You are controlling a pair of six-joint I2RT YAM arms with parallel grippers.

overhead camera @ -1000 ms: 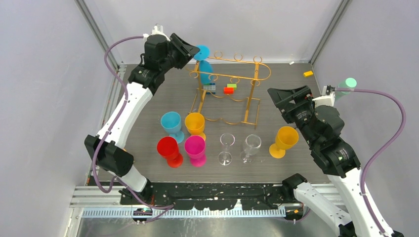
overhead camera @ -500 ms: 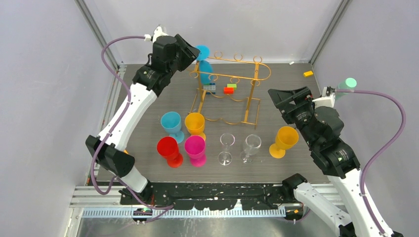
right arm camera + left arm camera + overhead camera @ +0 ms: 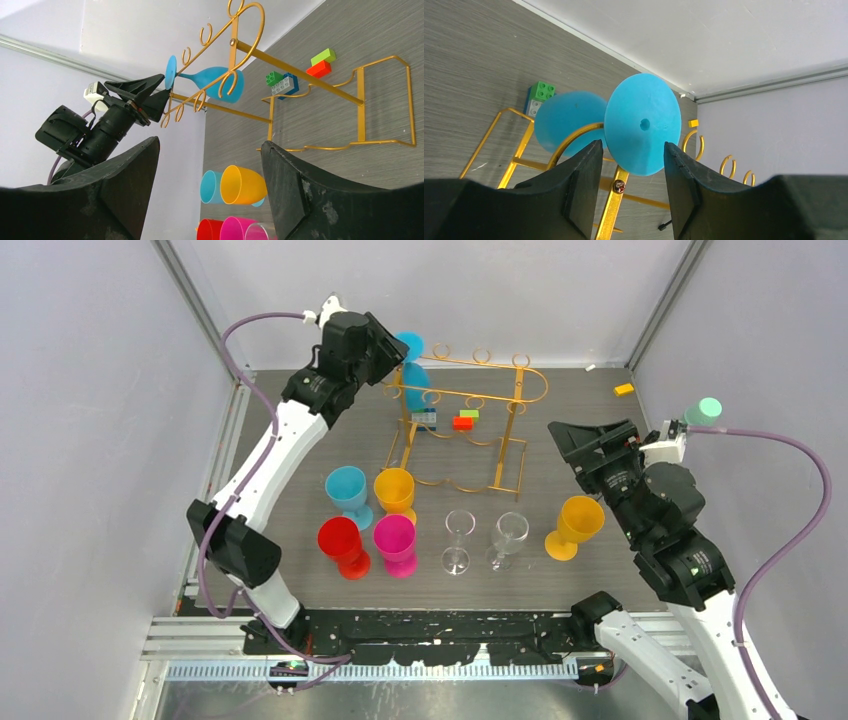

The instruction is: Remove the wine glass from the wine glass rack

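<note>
Wine glass rack point(image 3: 516, 430) stands toward the far edge. Blue wine glass point(image 3: 416, 380) hangs at its left end (wire loops around stem). Left gripper point(image 3: 632, 150) open astride the foot; right gripper point(image 3: 577, 443) open, near right edge. Toy bricks point(image 3: 462, 422) beneath.

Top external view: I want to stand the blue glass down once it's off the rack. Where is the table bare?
Bare: the back right, between the wine glass rack and the yellow brick; the strip of table between the standing glasses and the near edge. Crowded: before the rack, seven glasses; toy bricks under it.
</note>
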